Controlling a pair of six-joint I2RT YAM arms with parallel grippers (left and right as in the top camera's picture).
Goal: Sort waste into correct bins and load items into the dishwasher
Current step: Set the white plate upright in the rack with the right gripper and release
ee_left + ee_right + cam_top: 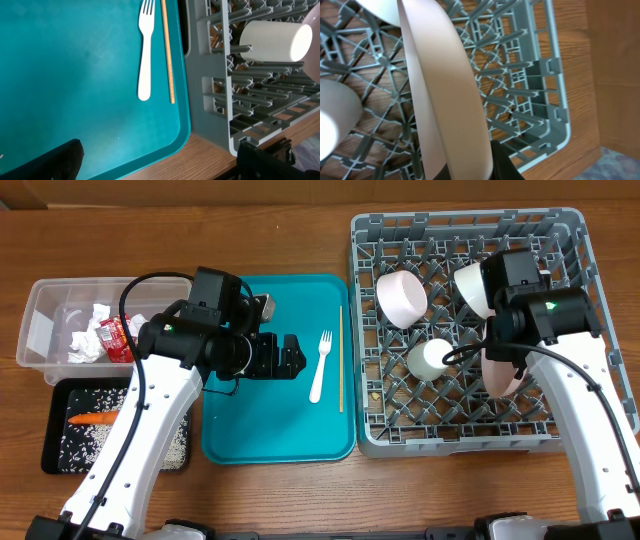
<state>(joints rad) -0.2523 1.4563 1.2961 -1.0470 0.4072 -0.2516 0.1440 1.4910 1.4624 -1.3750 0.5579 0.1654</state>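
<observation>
Ahead of the left tool (pixel 292 358) the teal tray (pixel 260 425) lies bare up to the white fork (pixel 320 366) and wooden stick (pixel 340 360). Just beyond them the wall of the grey rack (pixel 358 330) bars the way. Beside the right tool (pixel 500 358), a white cup (pixel 430 359), bowls (pixel 402 296) and the pink plate (pixel 445 100) crowd the rack.

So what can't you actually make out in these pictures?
Right tool: overhead, the right arm covers it; in the right wrist view the pink plate hides most of both dark fingers, so its grip is unclear.
Black tray: overhead, the left arm covers its right side; the scraps are too small to identify.
Red wrapper: overhead, print too small to read.
</observation>
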